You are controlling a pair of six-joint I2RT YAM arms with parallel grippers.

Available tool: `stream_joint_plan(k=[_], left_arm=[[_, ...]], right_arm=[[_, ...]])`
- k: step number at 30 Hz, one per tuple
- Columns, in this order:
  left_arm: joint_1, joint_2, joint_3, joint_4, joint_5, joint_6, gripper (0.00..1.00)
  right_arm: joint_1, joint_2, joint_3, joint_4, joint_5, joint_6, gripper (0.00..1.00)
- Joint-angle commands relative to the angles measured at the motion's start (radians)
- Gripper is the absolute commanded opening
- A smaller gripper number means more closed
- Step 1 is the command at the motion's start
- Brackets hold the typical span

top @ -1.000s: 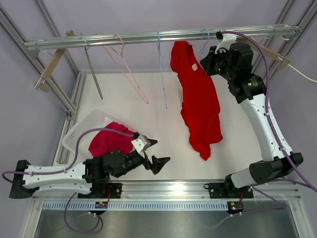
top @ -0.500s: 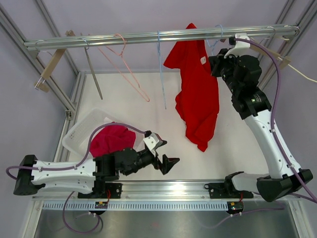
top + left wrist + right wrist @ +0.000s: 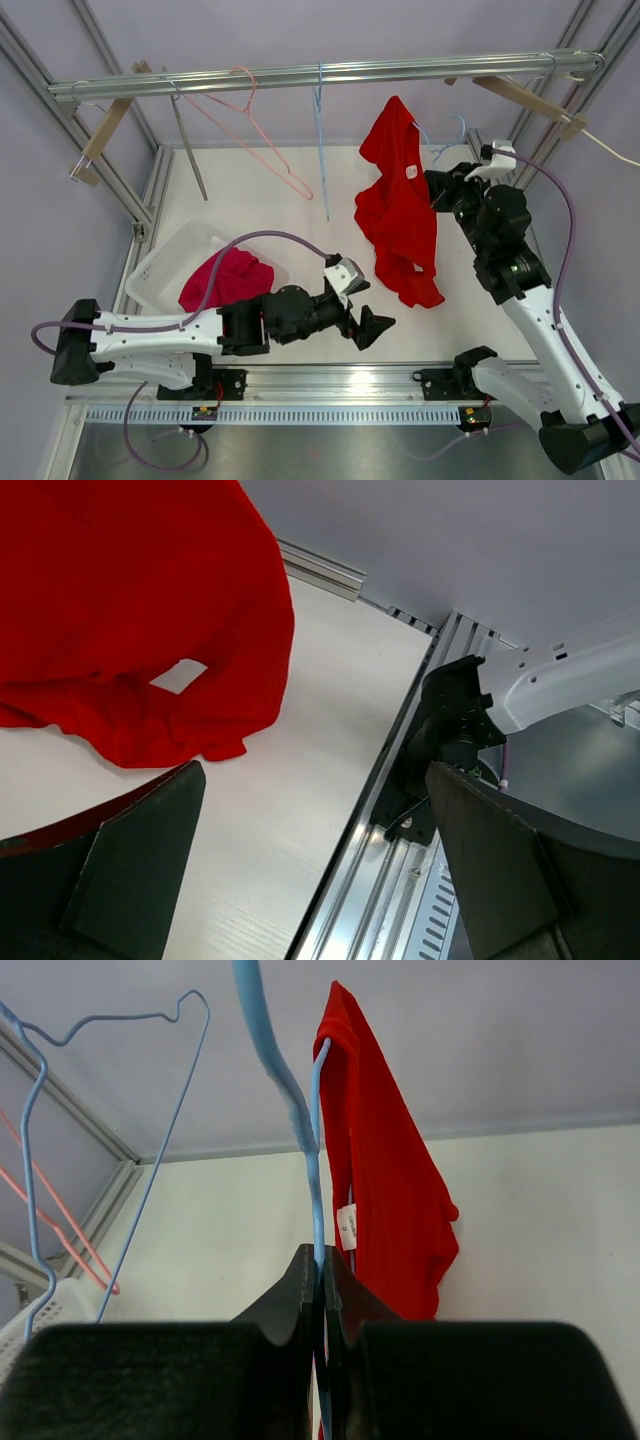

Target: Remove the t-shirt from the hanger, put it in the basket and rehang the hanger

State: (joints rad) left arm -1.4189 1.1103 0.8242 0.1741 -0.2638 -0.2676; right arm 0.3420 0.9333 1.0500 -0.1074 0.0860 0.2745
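Fabric of the red t-shirt [image 3: 398, 205] drapes from a light blue hanger [image 3: 440, 152] right of centre in the top view, with the collar up by the hanger and the hem down at the white tabletop [image 3: 250, 205]. In the left wrist view the t-shirt [image 3: 130, 610] fills the upper left, its lower edge bunched at the surface; I cannot tell whether it rests there or hangs just above. The right gripper [image 3: 438, 188] is pinched together on the hanger's thin wire. In the right wrist view that gripper [image 3: 322, 1285] clamps the wire at lower centre, and the t-shirt [image 3: 385, 1160] hangs just behind it. The hanger's hook shows lower in the top view than the rail [image 3: 330, 74], apart from it. The left gripper [image 3: 362, 303], at lower centre, stands wide apart and holds nothing, near the hem but not touching. From the rail at upper left hang a pink hanger [image 3: 298, 180] and another blue hanger [image 3: 322, 150]. At lower left a white bin [image 3: 160, 262] holds a second red garment [image 3: 225, 280].
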Motion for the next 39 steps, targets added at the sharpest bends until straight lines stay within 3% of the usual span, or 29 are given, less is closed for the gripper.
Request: stream_joint_plan(k=[1,8,20,23,25,27,28,31,39], left_arm=[[-0.003,0.067,0.087,0.05,0.052,-0.039,0.99],[-0.003,0.213,0.208,0.038,0.038,-0.067,0.99],[-0.003,0.382,0.354,0.018,-0.018,-0.093,0.98],[-0.003,0.398,0.352,0.021,-0.031,-0.09,0.9],[-0.003,0.395,0.346,0.03,-0.052,-0.088,0.77],[-0.003,0.387,0.337,0.038,-0.055,-0.084,0.54],[-0.003,0.378,0.332,0.042,-0.049,-0.082,0.29],[-0.005,0.365,0.32,0.047,-0.019,-0.081,0.0],[-0.061,0.347,0.221,0.044,0.093,-0.101,0.0]], right_arm=[[0.035,-0.08,-0.031,0.107,0.044,0.12,0.0],[0.097,-0.165,-0.039,0.071,0.067,0.167,0.0],[0.111,-0.205,0.079,0.066,-0.052,0.229,0.0],[0.112,-0.209,0.107,0.069,-0.08,0.239,0.0],[0.112,-0.211,0.119,0.069,-0.081,0.247,0.0],[0.112,-0.212,0.122,0.068,-0.109,0.247,0.0],[0.112,-0.212,0.122,0.068,-0.109,0.247,0.0],[0.112,-0.202,0.131,0.069,-0.112,0.235,0.0],[0.112,-0.085,0.197,0.156,-0.065,0.18,0.0]])
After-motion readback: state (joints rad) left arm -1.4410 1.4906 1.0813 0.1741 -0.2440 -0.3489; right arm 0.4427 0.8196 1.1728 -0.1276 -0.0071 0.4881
